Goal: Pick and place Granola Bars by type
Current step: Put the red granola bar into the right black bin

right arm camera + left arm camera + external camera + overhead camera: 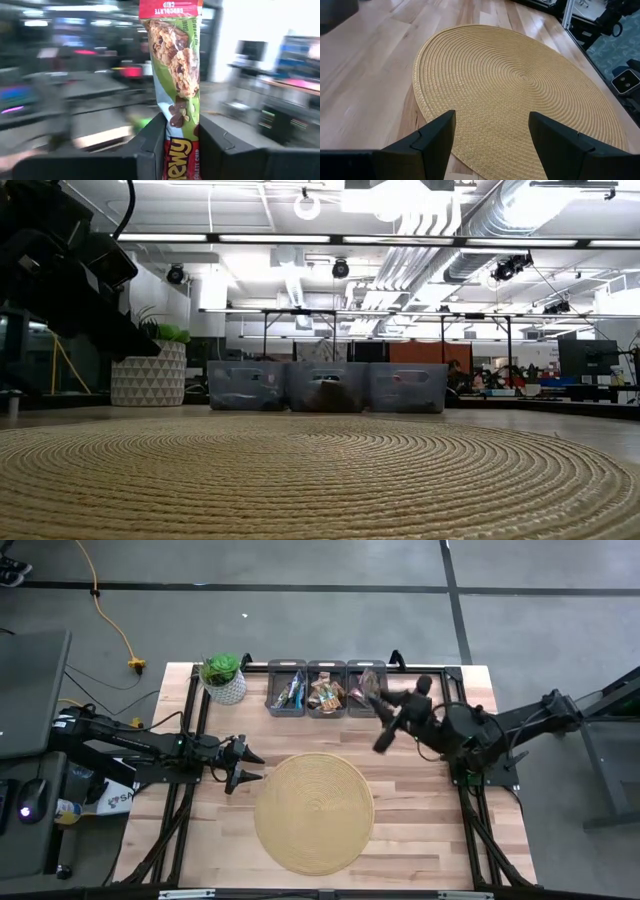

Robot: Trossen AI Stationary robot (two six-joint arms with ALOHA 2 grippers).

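Right claw (pixel 181 145) pinching upright granola bar (pixel 176 75)

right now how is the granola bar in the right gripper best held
Keep the hold it has: the right gripper pinches the granola bar by its long side edges near one end, and most of the bar sticks out past the fingers. The wrapper is thin and oblong, so side-edge pinching suits it. The left gripper waits open beside the woven mat.
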